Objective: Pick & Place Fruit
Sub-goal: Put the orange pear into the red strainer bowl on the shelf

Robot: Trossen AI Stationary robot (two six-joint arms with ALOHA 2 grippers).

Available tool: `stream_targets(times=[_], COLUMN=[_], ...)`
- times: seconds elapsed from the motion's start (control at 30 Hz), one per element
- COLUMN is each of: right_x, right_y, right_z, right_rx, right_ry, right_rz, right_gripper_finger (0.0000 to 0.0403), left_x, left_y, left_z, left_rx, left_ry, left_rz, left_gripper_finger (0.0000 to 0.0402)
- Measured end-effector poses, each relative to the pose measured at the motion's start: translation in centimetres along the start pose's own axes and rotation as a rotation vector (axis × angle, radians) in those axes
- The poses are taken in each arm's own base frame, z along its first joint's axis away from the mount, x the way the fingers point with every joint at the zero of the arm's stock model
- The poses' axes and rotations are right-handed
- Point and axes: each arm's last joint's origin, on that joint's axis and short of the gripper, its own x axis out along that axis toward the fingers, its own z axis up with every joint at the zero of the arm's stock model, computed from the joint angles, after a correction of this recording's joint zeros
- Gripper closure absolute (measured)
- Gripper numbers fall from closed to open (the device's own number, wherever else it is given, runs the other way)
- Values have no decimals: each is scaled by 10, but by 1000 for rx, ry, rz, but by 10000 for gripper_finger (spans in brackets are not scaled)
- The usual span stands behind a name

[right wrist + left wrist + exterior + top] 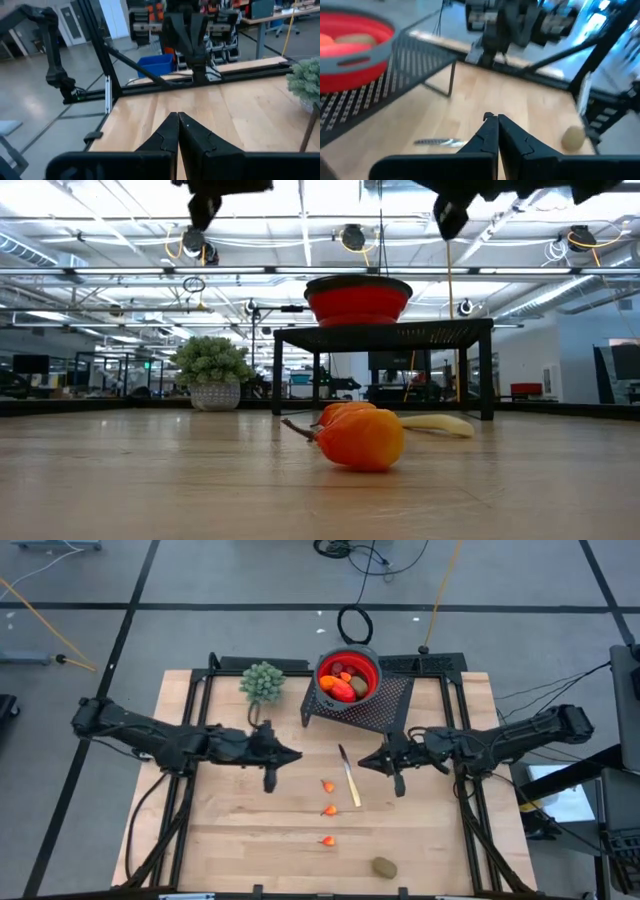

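High view: three small orange fruits (pixel 327 811) and a brown-green oval (pixel 384 867) lie loose on the bench (pixel 230 830); others fill the red bowl (pixel 372 669). Left gripper (pixel 271 783) and right gripper (pixel 399 785) hover closed, empty. Between picks, likely; next, open over a fruit and descend.

One camera looks straight down on the desk (pixel 250 830); another sits at desktop level, close behind an orange fruit (pixel 362 439); wrist cameras face each other.
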Motion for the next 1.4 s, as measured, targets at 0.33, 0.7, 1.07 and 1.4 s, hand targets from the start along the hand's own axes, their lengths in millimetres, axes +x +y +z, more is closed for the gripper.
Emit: stream_targets(times=[0.33, 0.7, 1.07, 1.4], right_x=[37, 79, 117, 137], right_y=[12, 26, 35, 36], right_z=[21, 34, 35, 25], right_rx=[-30, -55, -70, -67], right_ry=[118, 239, 356, 451], right_rz=[-5, -67, -85, -105], right_gripper_finger=[399, 399, 399, 399], left_x=[-45, -79, -101, -114], left_y=[13, 31, 48, 56], left_z=[-20, -44, -63, -75], left_rx=[18, 53, 99, 111], left_ry=[-57, -75, -54, -34], left_rz=[-70, -127, -142, -158], left_gripper_finger=[395, 395, 392, 387])
